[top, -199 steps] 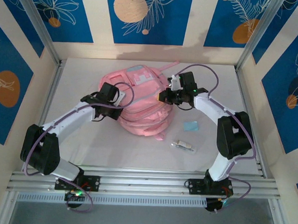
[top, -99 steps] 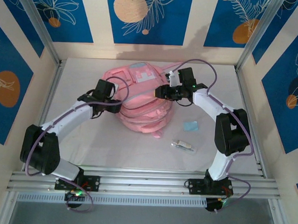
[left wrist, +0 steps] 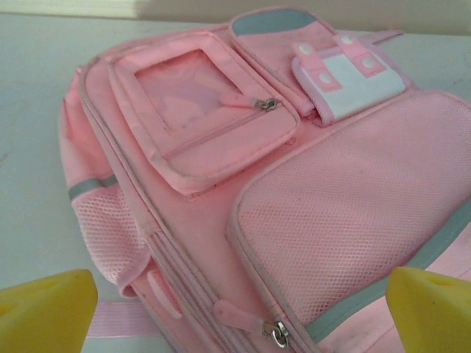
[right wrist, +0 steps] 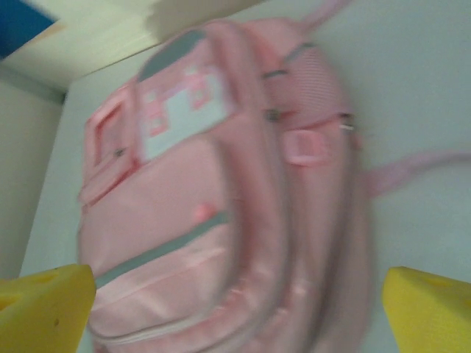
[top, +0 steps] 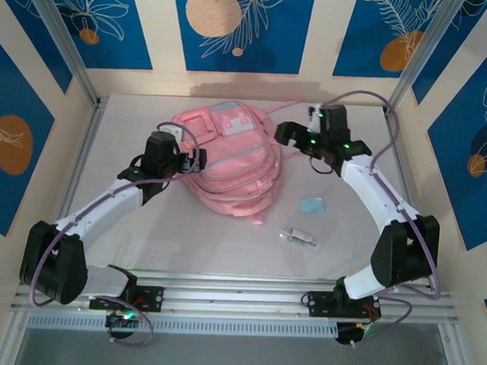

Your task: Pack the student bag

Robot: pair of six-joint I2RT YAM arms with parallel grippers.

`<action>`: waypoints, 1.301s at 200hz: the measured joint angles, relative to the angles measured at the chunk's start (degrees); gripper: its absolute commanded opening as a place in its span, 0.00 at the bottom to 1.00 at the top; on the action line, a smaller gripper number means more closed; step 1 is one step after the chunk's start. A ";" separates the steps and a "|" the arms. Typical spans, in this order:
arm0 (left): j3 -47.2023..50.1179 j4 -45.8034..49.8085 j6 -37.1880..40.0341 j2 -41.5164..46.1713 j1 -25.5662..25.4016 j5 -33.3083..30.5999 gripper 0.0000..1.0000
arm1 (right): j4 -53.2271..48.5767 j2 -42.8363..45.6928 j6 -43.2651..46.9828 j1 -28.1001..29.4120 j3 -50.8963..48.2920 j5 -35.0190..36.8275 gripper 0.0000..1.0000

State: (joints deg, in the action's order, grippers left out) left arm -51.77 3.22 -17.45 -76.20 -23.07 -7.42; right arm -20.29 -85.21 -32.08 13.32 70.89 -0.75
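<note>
Your left gripper (top: 189, 158) is sitting with its blunt yellow fingers (left wrist: 48, 312) spread wide apart and clamping nothing. The student bag (top: 232, 161) is lying just ahead of it and below, flat on the white table (top: 143, 234). Straight in front of those fingers you are seeing soft pink fabric. Nearest is a rounded mesh pocket (left wrist: 346, 213) edged with a grey band. Beyond it is a rectangular zip pocket (left wrist: 206, 121) with a glossy clear window, and to that pocket's right a pale blue-white flap (left wrist: 353, 77) carrying pink tabs with round white studs. A small metal zip pull (left wrist: 278, 334) is hanging close in, between the fingers.

Your right gripper (top: 288, 134) is standing open too, its yellow fingers (right wrist: 44, 305) far apart and empty, beside the bag's opposite flank. Its view is coming through blurred. Back toward that arm's base, a flat pale blue square (top: 312, 205) and a small whitish oblong (top: 299, 236) are lying on the table, apart from the bag.
</note>
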 measured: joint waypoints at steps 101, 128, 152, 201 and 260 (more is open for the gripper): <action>-7.87 2.38 -3.69 -10.58 -7.04 5.86 1.00 | -7.89 2.78 -3.54 -14.12 -21.05 3.52 0.78; -8.13 2.56 -4.17 -12.17 -7.41 7.96 1.00 | -7.78 1.57 -2.97 -13.46 -22.27 1.81 0.70; -8.17 3.39 -4.59 -12.90 -7.48 9.22 1.00 | -7.63 -0.39 -2.91 -13.11 -22.27 2.08 0.70; -8.63 4.55 -4.52 -12.90 -7.87 10.03 1.00 | -7.45 -3.91 -3.02 -11.54 -22.58 2.12 0.67; -8.63 5.14 -4.55 -12.33 -8.20 10.08 0.97 | -7.15 -5.11 -4.28 -9.90 -22.93 2.12 0.39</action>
State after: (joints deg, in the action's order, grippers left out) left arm -60.40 8.36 -22.00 -88.53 -31.27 2.66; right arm -27.44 -90.32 -36.36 3.42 47.97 1.37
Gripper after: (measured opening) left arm 0.985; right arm 0.437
